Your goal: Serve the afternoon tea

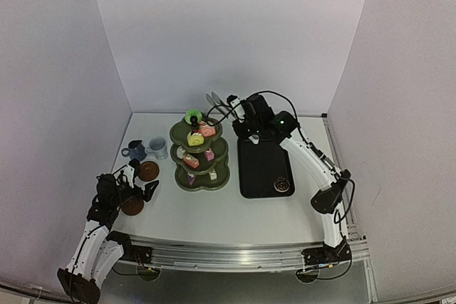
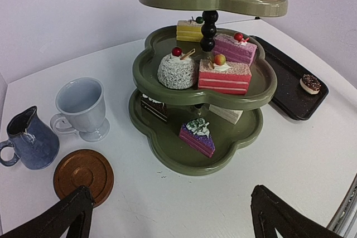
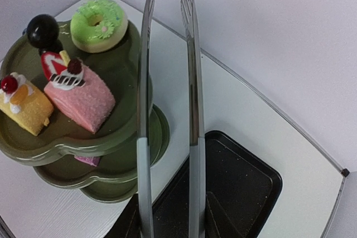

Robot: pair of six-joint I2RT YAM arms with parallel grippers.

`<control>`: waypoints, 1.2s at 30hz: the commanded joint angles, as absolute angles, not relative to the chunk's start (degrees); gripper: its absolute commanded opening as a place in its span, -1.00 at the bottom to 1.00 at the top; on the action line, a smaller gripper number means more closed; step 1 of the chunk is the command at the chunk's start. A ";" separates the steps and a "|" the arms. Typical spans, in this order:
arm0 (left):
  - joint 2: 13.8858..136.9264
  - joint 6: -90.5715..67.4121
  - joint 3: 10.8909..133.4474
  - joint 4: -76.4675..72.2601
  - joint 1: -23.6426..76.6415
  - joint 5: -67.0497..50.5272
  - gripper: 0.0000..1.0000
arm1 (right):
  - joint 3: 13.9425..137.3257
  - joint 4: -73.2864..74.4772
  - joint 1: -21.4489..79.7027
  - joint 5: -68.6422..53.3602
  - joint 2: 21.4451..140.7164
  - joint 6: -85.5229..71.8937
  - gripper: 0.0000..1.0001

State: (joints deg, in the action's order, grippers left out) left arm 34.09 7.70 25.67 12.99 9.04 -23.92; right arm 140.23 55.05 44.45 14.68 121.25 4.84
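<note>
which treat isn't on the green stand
The chocolate-topped doughnut, alone on the black tray; every other treat sits on the stand.

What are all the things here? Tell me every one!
Stand: one, olive-green, three tiers, mid-table.
Cakes: at least ten, many colours, on the stand.
Tray: one, black, right of the stand.
Doughnut: one, brown-topped, on the tray.
White cup: one, white, left of the stand.
Blue cup: one, dark blue, left of the white cup.
Saucers: two, brown, one by the cups, one by the left tool.
Tongs: one pair, metal, in the right tool.
Table: one, white, under everything.
Left tool: one, black, open, near the saucers.
Right tool: one, black, shut on the tongs.
</note>
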 commanded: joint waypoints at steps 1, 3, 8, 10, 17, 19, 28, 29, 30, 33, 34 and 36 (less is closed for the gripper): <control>33.87 8.51 25.52 11.60 8.86 -24.75 0.97 | 137.36 53.16 41.96 19.46 112.42 -3.88 -0.39; 33.73 8.50 25.58 11.61 8.80 -24.67 0.97 | 131.16 54.04 40.53 19.61 108.85 -7.03 -0.39; 33.89 8.36 25.59 11.63 8.80 -24.85 0.97 | 116.77 60.10 38.27 21.01 99.96 -14.43 -0.37; 34.12 8.30 25.66 11.63 8.79 -25.22 0.97 | 111.83 63.32 38.15 21.90 97.36 -16.67 -0.37; 34.65 8.09 25.82 11.60 8.83 -25.89 0.97 | 97.47 68.00 38.19 19.98 89.83 -23.90 -0.37; 34.53 8.09 25.87 11.59 8.80 -25.86 0.97 | 94.94 70.34 38.20 17.17 89.40 -25.29 -0.37; 34.62 8.09 25.75 11.59 8.85 -26.31 0.97 | 84.50 75.15 38.43 8.81 86.58 -30.28 -0.37; 34.68 8.02 25.75 11.57 8.87 -26.42 0.97 | 83.68 75.19 38.51 7.77 86.48 -30.34 -0.37; 34.70 8.00 25.76 11.54 8.84 -26.48 0.97 | 83.15 75.40 38.68 6.86 86.62 -30.28 -0.37; 34.73 8.11 25.78 11.66 8.84 -26.43 0.97 | 82.40 76.84 39.69 5.93 87.70 -30.13 -0.37; 34.73 8.19 25.75 11.64 8.85 -26.42 0.97 | 82.38 77.33 39.96 6.10 87.95 -29.97 -0.37; 34.85 8.18 25.76 11.74 8.84 -26.43 0.97 | 82.36 77.87 40.21 6.49 88.41 -29.65 -0.37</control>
